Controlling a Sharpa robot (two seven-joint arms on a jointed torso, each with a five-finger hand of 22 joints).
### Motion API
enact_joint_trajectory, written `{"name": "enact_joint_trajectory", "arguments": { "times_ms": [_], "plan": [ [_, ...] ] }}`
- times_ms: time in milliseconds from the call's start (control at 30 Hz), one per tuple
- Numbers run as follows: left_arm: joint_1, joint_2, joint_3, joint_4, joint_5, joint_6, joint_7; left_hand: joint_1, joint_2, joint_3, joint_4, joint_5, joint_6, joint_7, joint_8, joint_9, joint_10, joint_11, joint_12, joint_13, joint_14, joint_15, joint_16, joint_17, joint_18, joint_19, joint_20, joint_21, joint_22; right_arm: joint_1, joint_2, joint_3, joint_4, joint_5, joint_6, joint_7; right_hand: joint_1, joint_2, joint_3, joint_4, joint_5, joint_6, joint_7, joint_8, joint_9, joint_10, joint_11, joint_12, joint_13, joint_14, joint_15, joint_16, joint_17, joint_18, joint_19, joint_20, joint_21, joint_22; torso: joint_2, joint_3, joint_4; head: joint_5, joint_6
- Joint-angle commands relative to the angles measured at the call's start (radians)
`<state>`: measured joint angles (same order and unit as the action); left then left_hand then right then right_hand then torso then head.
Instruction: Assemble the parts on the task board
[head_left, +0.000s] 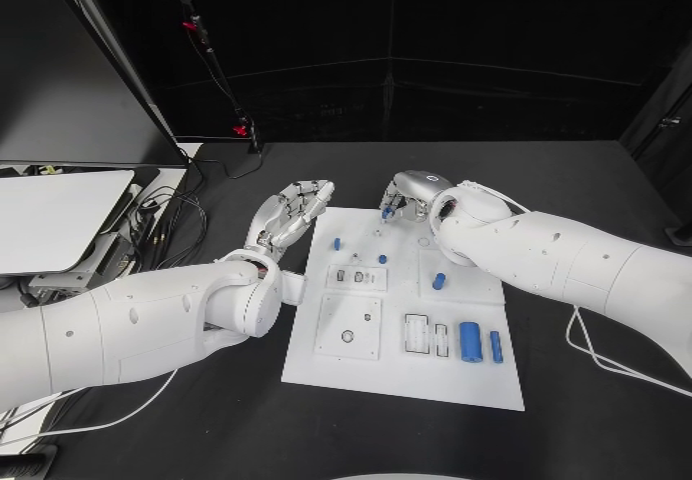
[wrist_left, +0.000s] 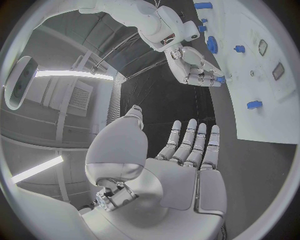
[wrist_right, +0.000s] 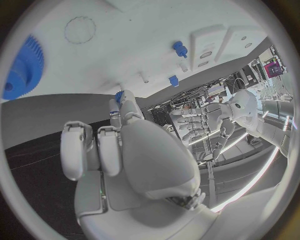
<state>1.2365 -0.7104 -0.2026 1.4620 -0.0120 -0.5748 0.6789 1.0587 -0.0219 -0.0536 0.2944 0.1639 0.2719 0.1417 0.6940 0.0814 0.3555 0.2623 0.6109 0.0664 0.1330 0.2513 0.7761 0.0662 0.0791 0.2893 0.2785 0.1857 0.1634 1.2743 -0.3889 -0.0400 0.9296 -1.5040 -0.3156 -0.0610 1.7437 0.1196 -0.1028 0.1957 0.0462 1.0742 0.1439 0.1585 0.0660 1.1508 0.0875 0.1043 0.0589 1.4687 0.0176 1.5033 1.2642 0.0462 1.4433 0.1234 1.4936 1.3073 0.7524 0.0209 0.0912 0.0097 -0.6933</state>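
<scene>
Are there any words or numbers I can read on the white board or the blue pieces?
None can be read.
The task board bears only outlines and dark recesses, no letters or numbers that can be made out.
The blue parts look plain.
A device with red lights at the back of the table: any marking is too small to read.
</scene>
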Motion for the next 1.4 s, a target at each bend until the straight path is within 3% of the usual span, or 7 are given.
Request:
{"name": "enact_joint_trajectory", "arguments": {
  "times_ms": [33,267,467,900,1000,1400],
  "plan": [
    [0.002,0.000,0.001,0.001,-0.007,0.009,0.288,-0.002,0.010,0.008,0.000,0.004,0.000,0.155,0.004,-0.002,-0.003,0.000,0.005,-0.001,-0.003,0.004,0.003,-0.001,0.017,-0.007,0.003,0.006,-0.001,0.002,0.004,0.001,-0.003,0.003,0.025,-0.021,0.009,0.001,0.005,0.006,0.003,0.000,0.004,-0.002,0.001,0.006,0.003,-0.006,0.001,0.049,-0.004,-0.006,-0.001,0.003,0.001,-0.001,-0.007,0.055,0.000,0.0005,0.0016,-0.003,-0.004],
    [0.002,-0.002,0.001,0.000,-0.007,0.009,0.286,-0.003,0.012,0.007,0.001,0.004,0.000,0.155,0.004,-0.002,-0.003,0.000,0.006,-0.001,-0.003,0.005,0.004,-0.001,0.017,-0.007,0.003,0.006,-0.001,0.002,0.014,0.001,-0.015,0.004,0.033,-0.027,0.007,-0.001,0.005,0.010,0.003,-0.002,0.004,-0.005,0.001,0.005,0.004,-0.011,0.001,0.048,-0.003,-0.006,-0.003,0.003,0.000,0.000,-0.008,0.054,0.000,0.0010,0.0016,0.002,-0.006],
    [0.002,-0.003,0.001,0.001,-0.007,0.008,0.285,-0.004,0.012,0.007,0.001,0.004,0.000,0.155,0.004,-0.002,-0.003,0.000,0.006,-0.001,-0.003,0.005,0.004,-0.001,0.017,-0.007,0.003,0.006,-0.001,0.002,0.018,0.001,-0.016,0.007,0.040,-0.025,0.007,-0.001,0.005,0.010,0.003,-0.002,0.004,-0.005,0.001,0.005,0.004,-0.011,0.001,0.048,-0.003,-0.006,-0.003,0.003,0.000,0.000,-0.008,0.054,-0.001,-0.0007,-0.0010,0.005,-0.007],
    [0.002,-0.001,0.001,0.000,-0.007,0.006,0.282,-0.004,0.013,0.007,0.000,0.004,0.000,0.155,0.004,-0.003,-0.003,0.000,0.006,-0.001,-0.003,0.005,0.004,-0.001,0.017,-0.006,0.003,0.007,0.000,0.001,0.023,0.000,-0.018,0.014,0.053,-0.025,0.007,-0.004,0.007,0.014,0.003,-0.006,0.005,-0.013,0.000,0.004,0.005,-0.019,0.001,0.047,-0.002,-0.008,-0.007,0.004,-0.001,0.001,-0.009,0.051,-0.001,-0.0007,0.0017,0.007,-0.015],
    [0.002,-0.001,0.001,-0.001,-0.007,0.005,0.281,-0.004,0.014,0.007,0.000,0.004,0.001,0.155,0.004,-0.003,-0.003,0.000,0.006,-0.001,-0.003,0.005,0.004,-0.001,0.017,-0.006,0.003,0.007,0.000,0.001,0.023,0.000,-0.017,0.018,0.059,-0.028,0.007,-0.004,0.008,0.015,0.003,-0.007,0.005,-0.014,0.000,0.004,0.005,-0.020,0.001,0.047,-0.002,-0.008,-0.007,0.004,-0.001,0.001,-0.009,0.051,-0.001,-0.0007,-0.0006,0.010,-0.016],
    [0.002,0.000,0.001,-0.004,-0.007,0.004,0.277,-0.003,0.017,0.007,0.000,0.004,0.001,0.155,0.005,-0.003,-0.004,0.000,0.007,-0.001,-0.003,0.005,0.005,-0.001,0.017,-0.007,0.003,0.007,0.000,0.001,0.022,0.000,-0.012,0.023,0.070,-0.032,0.005,-0.008,0.008,0.021,0.003,-0.012,0.006,-0.022,0.000,0.002,0.007,-0.027,0.001,0.046,-0.001,-0.010,-0.015,0.004,-0.003,0.002,-0.011,0.048,-0.001,-0.0001,0.0005,0.007,-0.019]
  ]
}}
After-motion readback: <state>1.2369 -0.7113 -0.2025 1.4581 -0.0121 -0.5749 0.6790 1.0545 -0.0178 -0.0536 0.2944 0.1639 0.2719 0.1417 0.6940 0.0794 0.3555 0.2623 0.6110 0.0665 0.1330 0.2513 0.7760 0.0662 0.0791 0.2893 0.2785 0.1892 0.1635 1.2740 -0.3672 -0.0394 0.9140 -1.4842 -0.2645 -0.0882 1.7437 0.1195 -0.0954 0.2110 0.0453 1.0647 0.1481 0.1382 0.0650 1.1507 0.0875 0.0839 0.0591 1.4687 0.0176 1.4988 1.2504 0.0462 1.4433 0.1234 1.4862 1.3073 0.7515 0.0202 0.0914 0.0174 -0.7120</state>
